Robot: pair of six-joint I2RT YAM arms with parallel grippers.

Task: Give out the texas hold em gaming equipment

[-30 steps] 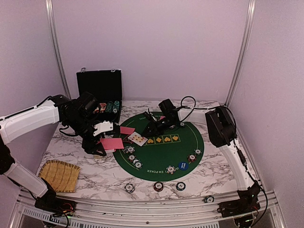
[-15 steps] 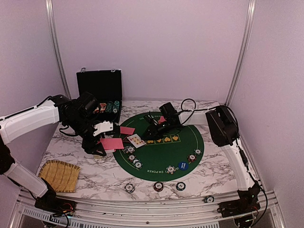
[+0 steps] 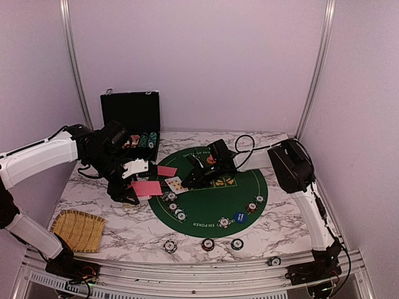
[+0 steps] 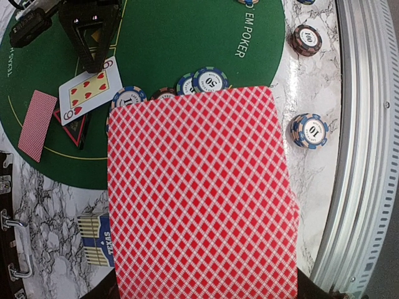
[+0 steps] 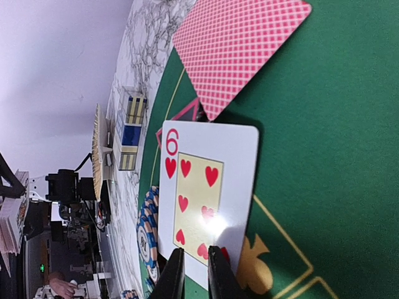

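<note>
My left gripper (image 3: 138,184) is open around a red-backed card (image 3: 147,187) held over the table's left; the card (image 4: 199,199) fills the left wrist view and hides the jaws. My right gripper (image 3: 192,180) is low over the green poker mat (image 3: 212,202). Its fingers (image 5: 172,274) are almost together, their tips on the near end of a face-up six of hearts (image 5: 206,187). That card (image 4: 90,90) overlaps a dark triangular marker (image 4: 75,128). Another red-backed card (image 3: 166,170) lies face down beside it. Striped chips (image 3: 176,210) and a blue marker (image 3: 239,217) sit on the mat.
The black chip case (image 3: 131,115) stands open at the back left. A straw mat (image 3: 78,229) lies at the front left. A card box (image 4: 96,240) lies under my left gripper. Loose chips (image 3: 207,244) line the front edge by the metal rail (image 3: 187,274).
My right gripper has moved left across the mat and the six of hearts has shifted left with it. The left arm and its card have not moved.
</note>
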